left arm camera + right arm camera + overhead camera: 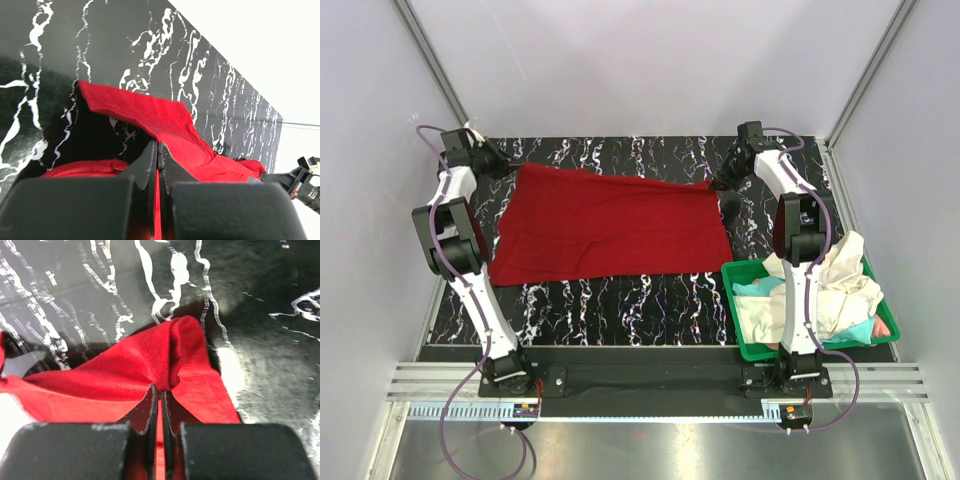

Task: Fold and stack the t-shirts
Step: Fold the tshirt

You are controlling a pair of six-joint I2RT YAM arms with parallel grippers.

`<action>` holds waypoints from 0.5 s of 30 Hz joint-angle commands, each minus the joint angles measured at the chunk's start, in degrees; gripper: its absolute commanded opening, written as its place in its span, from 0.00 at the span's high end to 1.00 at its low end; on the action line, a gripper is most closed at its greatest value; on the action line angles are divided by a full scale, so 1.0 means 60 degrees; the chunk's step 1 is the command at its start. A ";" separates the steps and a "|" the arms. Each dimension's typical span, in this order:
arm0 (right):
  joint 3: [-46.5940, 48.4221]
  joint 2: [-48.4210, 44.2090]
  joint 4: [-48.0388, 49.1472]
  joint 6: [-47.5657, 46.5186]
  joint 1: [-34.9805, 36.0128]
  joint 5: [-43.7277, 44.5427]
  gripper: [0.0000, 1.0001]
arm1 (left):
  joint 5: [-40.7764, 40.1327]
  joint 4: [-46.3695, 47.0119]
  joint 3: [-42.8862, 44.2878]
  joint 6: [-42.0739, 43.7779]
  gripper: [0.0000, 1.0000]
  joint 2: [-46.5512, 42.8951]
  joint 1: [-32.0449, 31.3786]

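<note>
A large deep red cloth (610, 225) lies spread on the black marbled table (620, 300). My left gripper (510, 165) is shut on its far left corner; the left wrist view shows the red cloth (165, 120) pinched between the jaws (158, 150). My right gripper (720, 182) is shut on the far right corner; the right wrist view shows bunched red cloth (165, 355) between the jaws (161, 390). Cream-white (840, 275), teal (757, 287) and pinkish (882, 326) shirts lie crumpled in the bin.
A green plastic bin (738, 340) sits at the table's near right corner, beside the right arm's base. White walls enclose the table at the back and both sides. A metal rail (640, 380) runs along the near edge.
</note>
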 commanded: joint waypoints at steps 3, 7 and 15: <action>0.0791 0.0161 0.0184 0.0133 -0.0077 -0.0904 0.92 | -0.0177 0.0133 -0.0223 0.0392 1.00 -0.0696 0.0219; 0.0851 0.0132 0.0082 0.0236 -0.0062 -0.1154 0.91 | -0.0251 0.0250 -0.0588 0.0451 1.00 -0.0989 0.0409; 0.0441 -0.0190 -0.0461 0.0046 -0.0062 -0.1067 0.89 | -0.0176 0.0382 -0.1862 0.0465 1.00 -0.1778 0.0439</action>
